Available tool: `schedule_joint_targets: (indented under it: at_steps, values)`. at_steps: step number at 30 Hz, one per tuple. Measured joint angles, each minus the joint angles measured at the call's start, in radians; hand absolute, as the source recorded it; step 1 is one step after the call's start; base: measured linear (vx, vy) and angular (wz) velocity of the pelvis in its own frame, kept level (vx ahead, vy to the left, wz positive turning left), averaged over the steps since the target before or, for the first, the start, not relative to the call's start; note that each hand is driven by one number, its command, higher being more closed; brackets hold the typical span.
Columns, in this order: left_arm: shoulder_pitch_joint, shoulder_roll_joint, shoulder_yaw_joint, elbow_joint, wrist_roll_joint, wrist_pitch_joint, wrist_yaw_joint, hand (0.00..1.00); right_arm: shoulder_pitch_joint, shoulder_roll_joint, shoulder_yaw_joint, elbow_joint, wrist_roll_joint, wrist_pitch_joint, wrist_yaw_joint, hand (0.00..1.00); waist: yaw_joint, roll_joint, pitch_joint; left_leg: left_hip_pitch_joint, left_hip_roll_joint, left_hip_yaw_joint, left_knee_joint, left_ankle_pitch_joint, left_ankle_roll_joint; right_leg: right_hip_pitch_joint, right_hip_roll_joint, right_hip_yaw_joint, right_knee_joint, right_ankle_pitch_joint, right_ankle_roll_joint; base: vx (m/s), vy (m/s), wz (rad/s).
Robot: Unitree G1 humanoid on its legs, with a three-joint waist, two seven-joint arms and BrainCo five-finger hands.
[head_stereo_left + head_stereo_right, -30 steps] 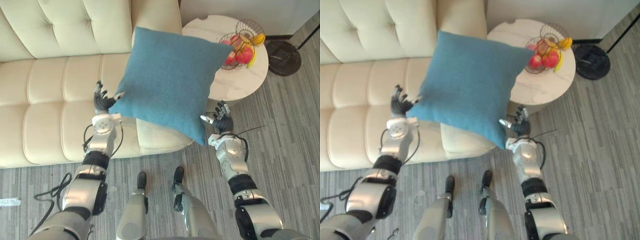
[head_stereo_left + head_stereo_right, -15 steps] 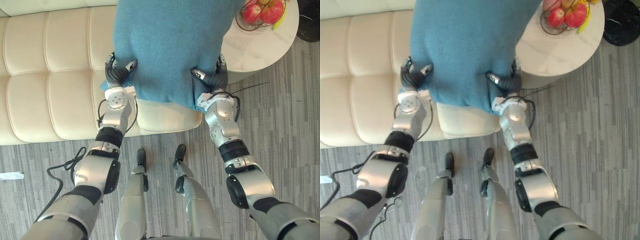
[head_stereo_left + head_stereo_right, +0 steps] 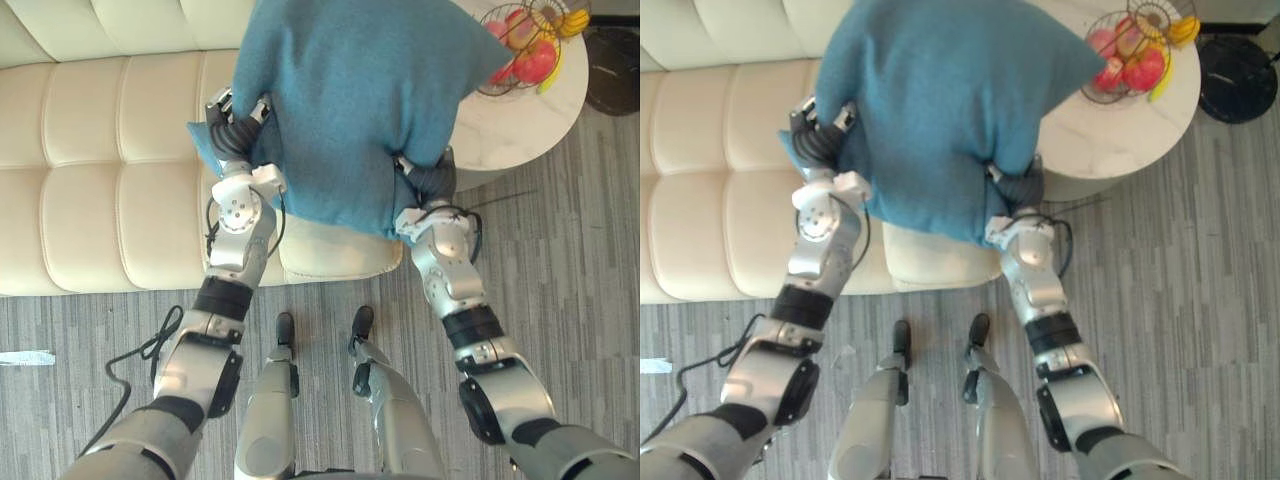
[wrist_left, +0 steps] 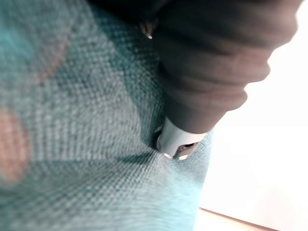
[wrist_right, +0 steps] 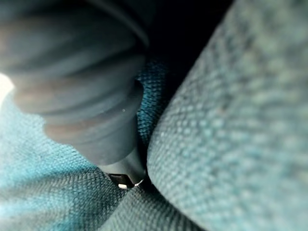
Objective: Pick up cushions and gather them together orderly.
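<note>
— Cushion (image 3: 350, 100): where do you have it, and what has changed?

— Starting nearest me. A second ago my hands were spread wide on two of its corners and it hung flat between them. Now I have drawn them in, so it is bunched up and raised close under the camera, over the end of the sofa (image 3: 100, 150). My left hand (image 3: 233, 138) has its fingers curled into one edge, with a corner poking out beside it. My right hand (image 3: 432, 182) is sunk in a fold at the lower edge, and I cannot tell how its fingers sit.

— So the pick is done?

— I judge so. It is lifted and squeezed from both sides, ready to carry to the gathering spot.

— How will it handle?

— It is soft, square and teal, with a coarse weave. It dents deeply where a fingertip presses, so it might slump out of a loose hold. Behind it the sofa is cream, smooth and tufted in panels. Farther right, a round pale table (image 3: 510, 125) carries a wire basket (image 3: 1155, 20) of fruit.
</note>
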Motion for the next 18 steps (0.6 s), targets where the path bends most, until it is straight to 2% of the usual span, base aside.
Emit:
schedule_joint_targets:
  at_steps: [2,4,7,8,11,14,18]
  values:
    - [0.172,-0.056,-0.012,-0.151,0.025,-0.021,0.0,1.0,0.144,0.018,0.007,-0.133,-0.036,-0.008,0.0,1.0,0.0,0.001,-0.005,0.075,-0.002,0.022,-0.028,-0.003,-0.002,0.05,-0.008,-0.003,0.029,-0.036,0.004,0.08,0.008,0.08]
    - [0.244,-0.071,-0.025,-0.205,0.031,-0.024,0.0,1.0,0.196,0.02,0.013,-0.179,-0.057,-0.009,0.0,1.0,0.0,0.002,-0.016,0.093,-0.004,0.022,-0.034,-0.003,-0.002,0.065,-0.01,-0.005,0.034,-0.044,0.004,0.06,0.011,0.05]
    - [0.466,-0.087,-0.076,-0.32,0.031,-0.028,-0.007,1.0,0.372,0.023,0.046,-0.287,-0.104,-0.014,0.014,1.0,0.001,0.013,-0.082,0.153,-0.009,0.021,-0.068,-0.005,-0.001,0.112,-0.01,-0.006,0.031,-0.06,0.013,0.07,0.016,0.04]
    - [0.493,-0.087,-0.083,-0.327,0.03,-0.028,-0.012,1.0,0.394,0.024,0.047,-0.293,-0.105,-0.015,0.021,1.0,0.002,0.015,-0.09,0.165,-0.01,0.021,-0.073,-0.005,0.0,0.122,-0.01,-0.005,0.03,-0.063,0.014,0.09,0.022,0.05]
    - [0.695,-0.08,-0.145,-0.384,0.028,-0.044,-0.052,1.0,0.549,0.024,0.067,-0.318,-0.105,-0.015,0.055,1.0,0.003,0.033,-0.186,0.241,-0.017,0.02,-0.116,-0.007,0.003,0.193,-0.009,-0.005,0.001,-0.071,0.021,0.09,0.038,0.03]
    - [0.771,-0.039,-0.175,-0.404,0.028,-0.047,-0.07,1.0,0.599,0.021,0.082,-0.318,-0.109,-0.016,0.073,1.0,0.003,0.04,-0.225,0.281,-0.019,0.017,-0.139,-0.006,0.006,0.242,-0.004,-0.003,-0.026,-0.068,0.024,0.04,0.026,0.04]
    - [0.843,-0.002,-0.211,-0.417,0.031,-0.047,-0.086,1.0,0.628,-0.001,0.085,-0.318,-0.174,-0.017,0.082,1.0,0.002,0.045,-0.268,0.312,-0.027,-0.012,-0.143,-0.011,0.014,0.293,-0.002,-0.016,-0.056,-0.067,0.029,0.02,0.019,0.12]
